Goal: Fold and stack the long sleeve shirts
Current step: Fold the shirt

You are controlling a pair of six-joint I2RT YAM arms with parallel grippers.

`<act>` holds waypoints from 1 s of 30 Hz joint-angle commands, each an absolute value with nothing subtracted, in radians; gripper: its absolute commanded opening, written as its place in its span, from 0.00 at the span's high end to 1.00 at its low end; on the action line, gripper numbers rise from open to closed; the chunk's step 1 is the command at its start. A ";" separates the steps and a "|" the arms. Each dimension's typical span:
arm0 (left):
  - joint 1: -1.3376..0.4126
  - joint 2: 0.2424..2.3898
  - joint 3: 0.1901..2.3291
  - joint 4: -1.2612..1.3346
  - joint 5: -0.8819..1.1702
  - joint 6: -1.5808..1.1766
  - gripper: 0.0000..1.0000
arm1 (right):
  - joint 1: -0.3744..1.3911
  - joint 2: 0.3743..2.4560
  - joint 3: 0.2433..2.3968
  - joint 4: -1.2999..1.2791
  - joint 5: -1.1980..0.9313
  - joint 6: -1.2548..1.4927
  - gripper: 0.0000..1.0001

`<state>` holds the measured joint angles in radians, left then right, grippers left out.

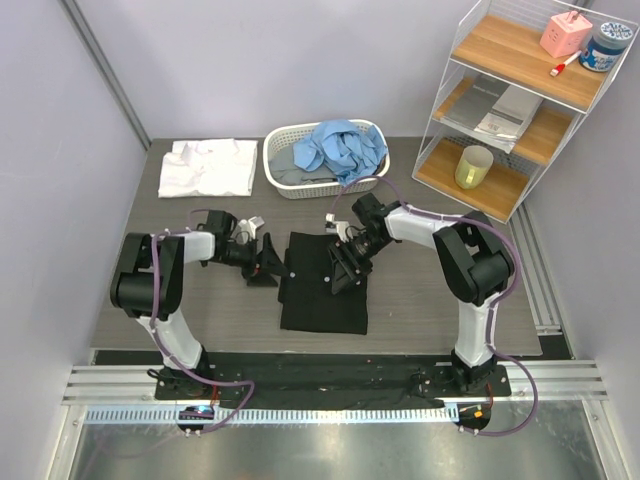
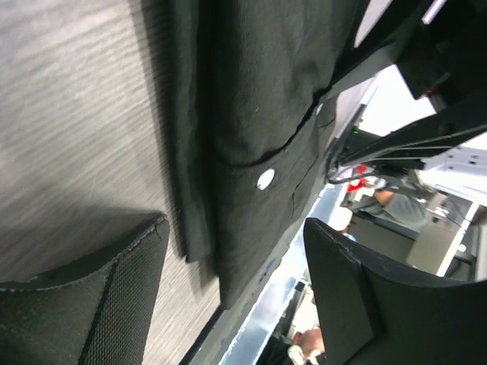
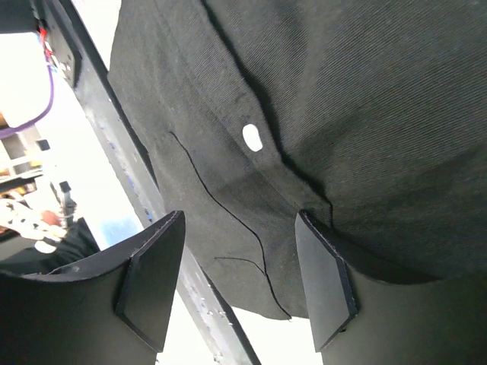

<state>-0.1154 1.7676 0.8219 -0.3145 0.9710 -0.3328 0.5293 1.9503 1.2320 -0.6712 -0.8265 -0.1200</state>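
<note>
Lying folded, black shirt (image 1: 322,300), white button (image 3: 252,138), left gripper (image 1: 264,268) apart, right gripper (image 1: 346,268) apart.

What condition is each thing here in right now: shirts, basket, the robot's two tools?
Black shirt: folded flat on the table.
White shirt: folded, far left corner.
Basket: upright, holding cloth.
Light blue shirt: crumpled in the basket.
Left tool: open, empty, beside black shirt.
Right tool: open, empty, above black shirt.

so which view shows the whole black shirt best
Top external: the folded plain black cloth shirt lies whole on the table. Both wrist views catch only close patches of its fabric, each with a small white button.
</note>
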 commanded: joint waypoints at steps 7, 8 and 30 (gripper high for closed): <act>-0.152 1.871 0.830 -0.181 0.954 -0.348 0.30 | 0.506 2.045 1.288 -0.646 -0.813 -0.077 0.35; -0.153 1.873 0.830 -0.176 0.953 -0.351 0.32 | 0.508 2.045 1.289 -0.646 -0.815 -0.075 0.35; -0.153 1.767 1.000 -0.532 0.778 -0.230 1.00 | 0.465 1.968 1.287 -0.629 -0.841 -0.018 0.34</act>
<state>-0.1844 1.8591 0.8803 -0.2268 0.9604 -0.3916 0.4992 2.0209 1.2793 -0.6754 -0.8989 -0.0269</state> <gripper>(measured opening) 0.052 0.657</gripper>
